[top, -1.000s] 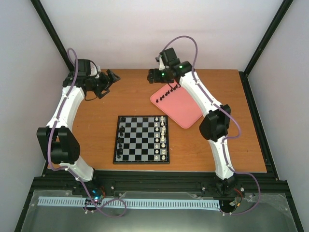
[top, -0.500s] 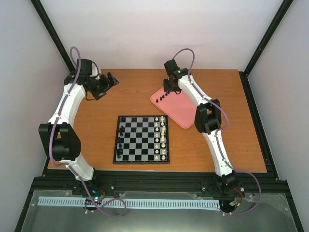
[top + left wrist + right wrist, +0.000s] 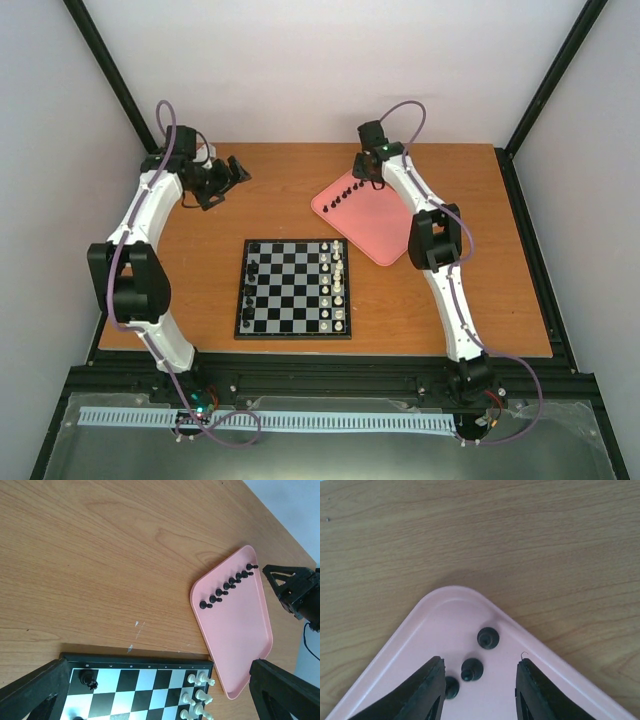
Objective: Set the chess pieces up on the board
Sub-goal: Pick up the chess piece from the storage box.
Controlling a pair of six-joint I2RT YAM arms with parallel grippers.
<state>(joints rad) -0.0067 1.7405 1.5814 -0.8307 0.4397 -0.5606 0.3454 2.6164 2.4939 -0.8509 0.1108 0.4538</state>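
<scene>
You're at the pick-up: your right gripper [image 3: 480, 662], half open and empty, straddles a black pawn [image 3: 471, 669] on the tray [image 3: 445, 625]; lower, then pinch.

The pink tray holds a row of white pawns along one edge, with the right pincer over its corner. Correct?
No: the pawns are black, not white; the left wrist view shows it. They stand in a row along one edge of the pink tray, with the right pincer over its corner.
</scene>
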